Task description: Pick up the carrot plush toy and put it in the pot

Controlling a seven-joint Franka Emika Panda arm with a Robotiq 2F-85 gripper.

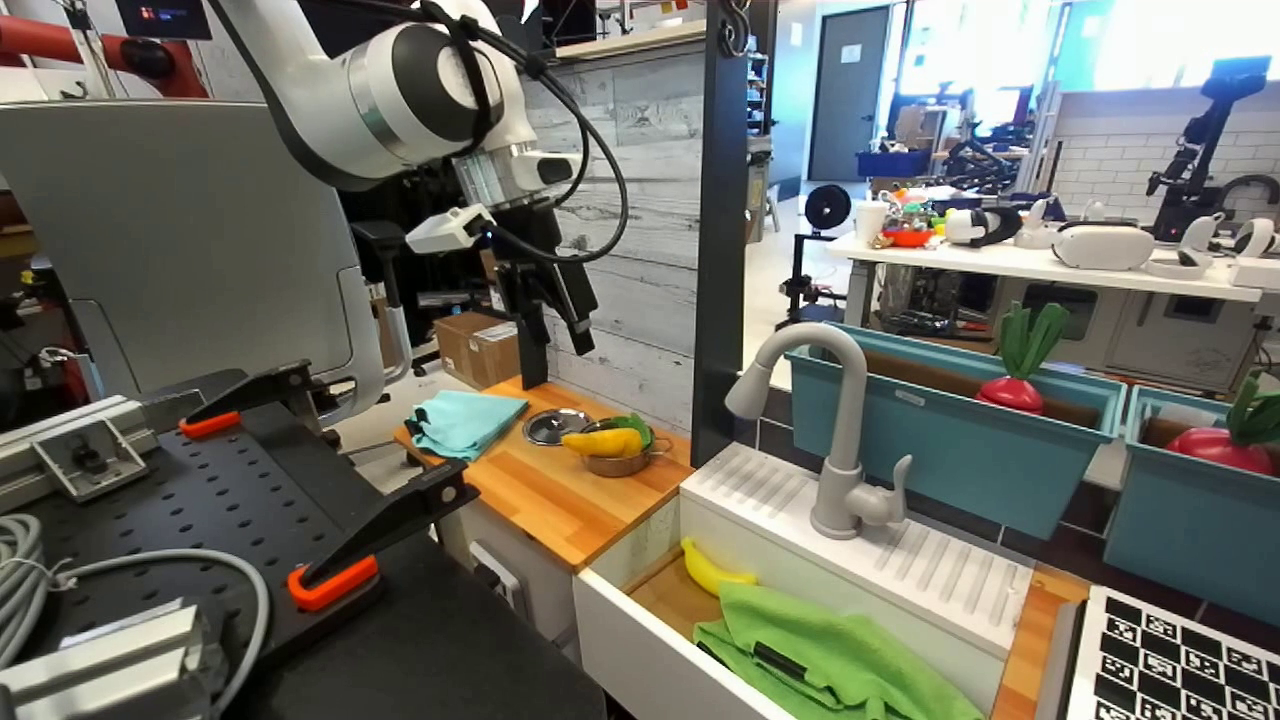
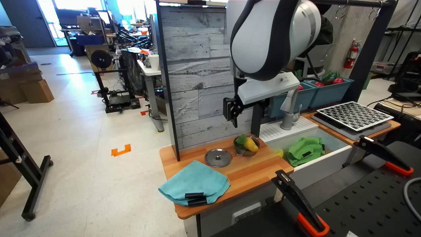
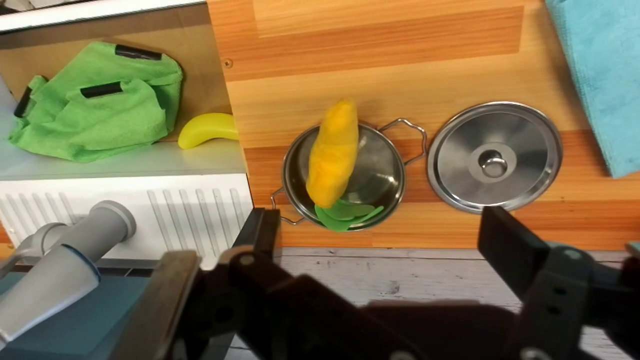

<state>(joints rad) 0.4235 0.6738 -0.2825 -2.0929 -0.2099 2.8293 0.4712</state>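
Observation:
The carrot plush toy [image 3: 332, 152] is orange-yellow with green leaves at one end. It lies tilted in the silver pot [image 3: 399, 175], its leaves inside and its tip sticking out over the rim. The toy also shows in both exterior views [image 1: 605, 443] [image 2: 251, 144], with the pot [image 1: 618, 466] [image 2: 241, 152] under it on the wooden counter. My gripper [image 3: 380, 211] is open with nothing between its fingers. In both exterior views the gripper [image 1: 558, 335] [image 2: 231, 118] hangs well above the pot and touches nothing.
A metal lid [image 3: 525, 150] lies beside the pot. A blue cloth [image 2: 197, 181] is on the counter. The sink [image 1: 660, 640] holds a green cloth [image 1: 840, 650] and a yellow banana [image 1: 708, 570]. A faucet [image 1: 845, 440] and a wood-patterned wall [image 2: 197, 82] stand close by.

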